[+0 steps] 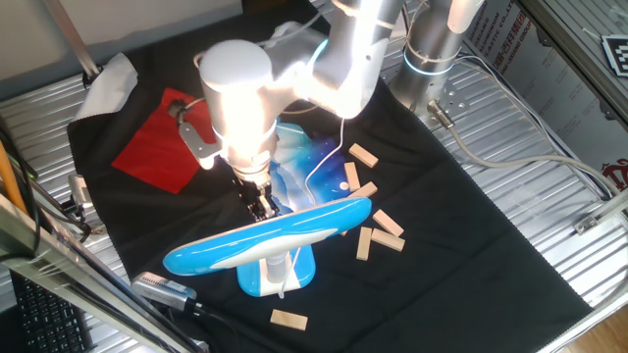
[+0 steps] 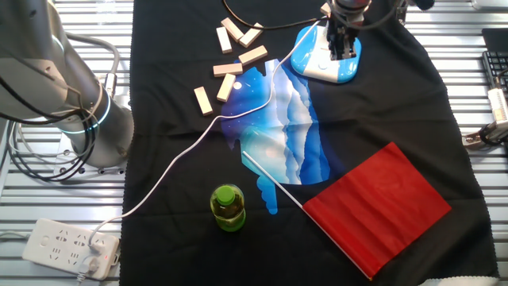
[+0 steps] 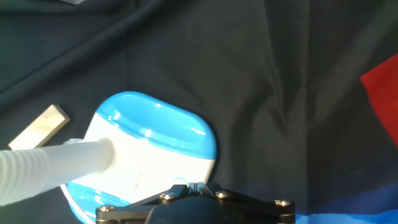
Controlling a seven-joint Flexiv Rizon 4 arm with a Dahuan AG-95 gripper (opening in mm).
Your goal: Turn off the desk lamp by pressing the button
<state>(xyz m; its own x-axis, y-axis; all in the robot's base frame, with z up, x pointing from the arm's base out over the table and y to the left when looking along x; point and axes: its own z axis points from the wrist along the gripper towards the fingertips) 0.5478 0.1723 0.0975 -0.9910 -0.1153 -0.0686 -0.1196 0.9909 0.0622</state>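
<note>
The desk lamp stands near the front of the black cloth. Its long sky-blue and white head (image 1: pixel 265 240) stretches over the blue base (image 1: pixel 280 277). The base also shows in the other fixed view (image 2: pixel 327 57) and the hand view (image 3: pixel 149 152), with the ribbed white stem (image 3: pixel 50 165) running left. My gripper (image 1: pixel 260 204) hangs straight down behind the lamp head, over the base (image 2: pixel 341 44). In the hand view its fingertips (image 3: pixel 194 185) are pressed together, right at the base's near edge. The button is hard to make out.
Several wooden blocks (image 1: pixel 378 227) lie right of the lamp, and one (image 1: pixel 288 319) lies in front. A blue-and-white patterned sheet (image 2: pixel 282 135), a red cloth (image 2: pixel 373 202) and a green bottle (image 2: pixel 228 208) lie on the black cloth. The white cord runs to a power strip (image 2: pixel 67 246).
</note>
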